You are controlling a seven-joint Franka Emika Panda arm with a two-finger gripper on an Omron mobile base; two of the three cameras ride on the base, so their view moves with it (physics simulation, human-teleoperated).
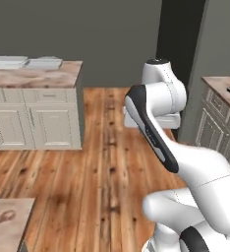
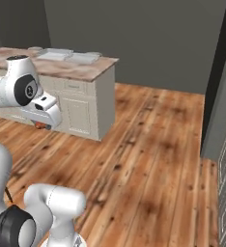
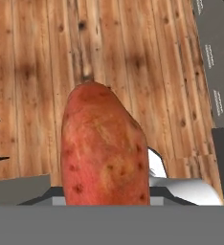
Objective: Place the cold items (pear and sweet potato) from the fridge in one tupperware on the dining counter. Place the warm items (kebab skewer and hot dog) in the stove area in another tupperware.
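A reddish-brown sweet potato [image 3: 104, 148] stands up large in the hand view, carried over the wooden floor. My gripper [image 2: 41, 125] is shut on it, and its fingertips show on either side of the potato. In the right base view a bit of the red potato [image 2: 39, 125] peeks out under the white hand. Two pale tupperware containers [image 1: 9, 62] [image 1: 43, 63] sit side by side on the dining counter [image 1: 48, 76]. The same tupperware pair [image 2: 54, 54] [image 2: 84, 58] lies at the far end of the counter in the right base view. Pear, kebab skewer and hot dog are out of view.
The dining counter has white cabinet fronts [image 1: 38, 123] and stands ahead on the left across open wooden floor [image 1: 102, 162]. A tall dark panel [image 2: 218, 96] and a grey cabinet run [image 1: 213, 123] lie to the right. A marble counter corner [image 1: 6, 221] sits at the lower left.
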